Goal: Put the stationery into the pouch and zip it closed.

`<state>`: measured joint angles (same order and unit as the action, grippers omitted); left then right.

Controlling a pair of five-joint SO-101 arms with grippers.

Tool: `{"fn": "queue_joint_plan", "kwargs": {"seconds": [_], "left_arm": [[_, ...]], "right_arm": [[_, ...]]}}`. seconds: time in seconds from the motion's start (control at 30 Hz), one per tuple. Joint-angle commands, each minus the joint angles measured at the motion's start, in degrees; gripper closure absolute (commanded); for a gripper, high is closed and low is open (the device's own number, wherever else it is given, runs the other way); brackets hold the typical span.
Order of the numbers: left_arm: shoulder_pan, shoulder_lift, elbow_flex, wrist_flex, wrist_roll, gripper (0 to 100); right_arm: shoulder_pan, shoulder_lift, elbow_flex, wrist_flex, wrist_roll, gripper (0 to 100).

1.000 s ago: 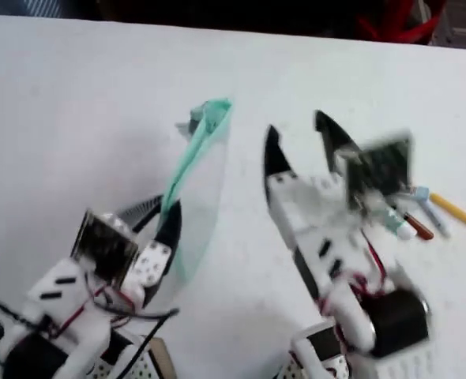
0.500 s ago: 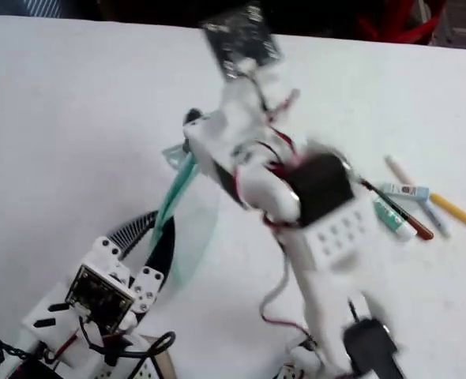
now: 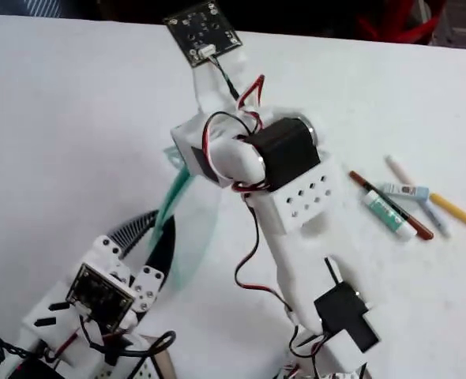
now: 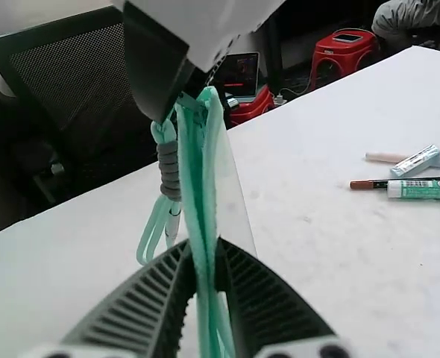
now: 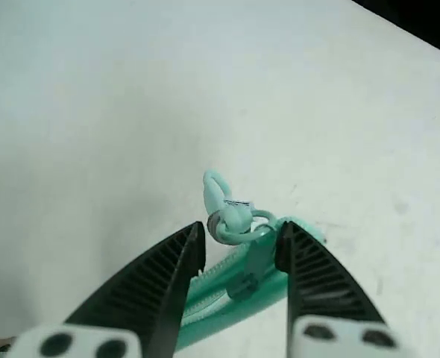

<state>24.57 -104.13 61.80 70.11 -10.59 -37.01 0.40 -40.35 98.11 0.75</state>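
Note:
The clear pouch (image 3: 192, 225) with a green zip edge (image 4: 199, 186) stands on edge on the white table. My left gripper (image 4: 203, 252) is shut on the near end of that edge, seen also in the high view as the left gripper (image 3: 163, 237). My right arm (image 3: 288, 185) leans across to the pouch's far end. There my right gripper (image 5: 239, 235) is open, its fingers (image 5: 177, 268) either side of the green zip pull cord (image 5: 227, 209). The stationery lies to the right: a glue stick (image 3: 389, 215), a brown pen (image 3: 387, 204), a yellow pencil (image 3: 458, 215).
Several more pens lie with the stationery (image 4: 418, 173) near the table's right side. The right arm's base (image 3: 340, 316) stands at the front edge. Bare white table (image 3: 67, 118) stretches left of the pouch. A chair and red objects stand beyond the table's far edge.
The right arm has swung from the right of the pouch over to its far end, bringing its fingers down around the zip pull. The left gripper keeps its hold on the pouch.

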Motion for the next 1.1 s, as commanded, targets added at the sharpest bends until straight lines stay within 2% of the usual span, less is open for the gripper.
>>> {"fn": "queue_joint_plan", "kwargs": {"seconds": [0.0, 0.03, 0.1, 0.2, 0.37, 0.47, 0.7, 0.87, 1.07], "left_arm": [[0.31, 1.54, 1.05, 0.79, -0.18, 97], [0.13, 1.54, 1.05, 0.53, -0.18, 97], [-0.04, 1.54, 1.14, -0.53, -0.09, 97], [-0.04, 1.54, 1.14, -1.23, 0.18, 93], [-1.45, 1.54, 1.14, -1.14, 10.73, 79], [-4.09, 1.54, 1.32, -2.20, 13.01, 76], [-4.97, 1.45, 8.62, -9.76, 12.92, 77], [-4.62, 1.36, 8.35, -10.11, 12.84, 86], [-4.53, 1.36, 8.44, -10.11, 12.84, 90]], "right_arm": [[0.84, -0.31, 0.18, 0.75, 0.09, 96.0], [0.84, -0.31, 0.18, 0.75, 0.09, 99.1], [0.84, -0.57, 0.18, 0.75, 0.18, 96.2], [0.92, -2.59, 0.70, 0.75, 0.09, 97.8], [0.57, -7.25, 0.70, 0.75, -0.44, 98.1], [0.40, -7.69, 2.90, 0.75, -0.44, 98.1], [0.75, -8.04, 7.56, -0.48, -0.53, 98.1], [0.40, -7.60, 7.74, -0.40, -0.18, 98.0], [-2.51, -7.87, 7.56, -0.13, -0.09, 85.3]]}}
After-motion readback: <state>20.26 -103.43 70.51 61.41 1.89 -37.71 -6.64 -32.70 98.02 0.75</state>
